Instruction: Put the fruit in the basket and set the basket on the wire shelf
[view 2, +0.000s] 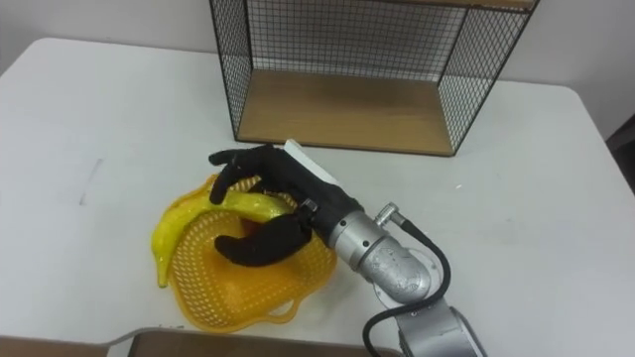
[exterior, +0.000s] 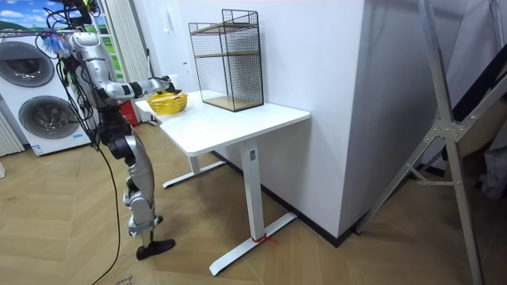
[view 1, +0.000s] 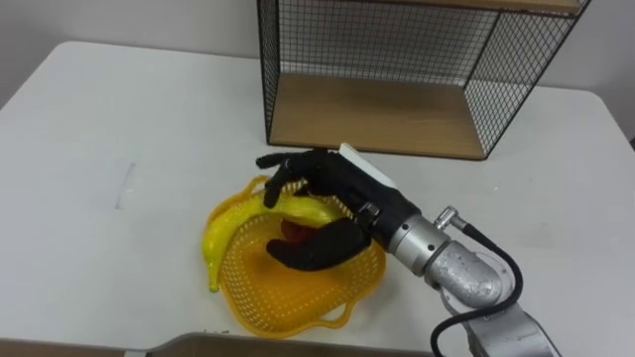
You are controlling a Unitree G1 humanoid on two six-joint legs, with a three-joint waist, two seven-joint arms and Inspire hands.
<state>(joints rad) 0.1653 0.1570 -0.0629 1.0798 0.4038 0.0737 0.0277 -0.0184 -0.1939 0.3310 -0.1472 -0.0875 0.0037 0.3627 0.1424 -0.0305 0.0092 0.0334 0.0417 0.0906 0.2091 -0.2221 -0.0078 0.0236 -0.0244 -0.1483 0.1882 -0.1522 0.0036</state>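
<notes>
Banana [view 1: 238, 226]: lies across the basket's left rim, one tip hanging outside past the basket's left front edge, the other end over the basket's inside. It rests on the rim.

Red fruit [view 1: 295, 230]: small, inside the basket near its middle, mostly hidden; kind cannot be told.

Right hand [view 1: 332, 188]: over the basket's rear half, arm coming in from the basket's right front. Fingers [view 1: 273, 169] curl down over the banana's inner end from the rear side; the thumb [view 1: 317, 248] lies below it inside the basket. The banana passes between them, and the hand is opening round that end. The red fruit shows in the gap under the palm.

Basket [view 1: 298, 307]: yellow, open mesh, wavy rim, standing on the white table [view 1: 89, 149].

Wire shelf [view 1: 377, 109]: behind the basket, apart from it; black mesh walls, wooden bottom board bare.

Room view: the robot stands upright at the table end nearest the basket, one arm stretched to it.
</notes>
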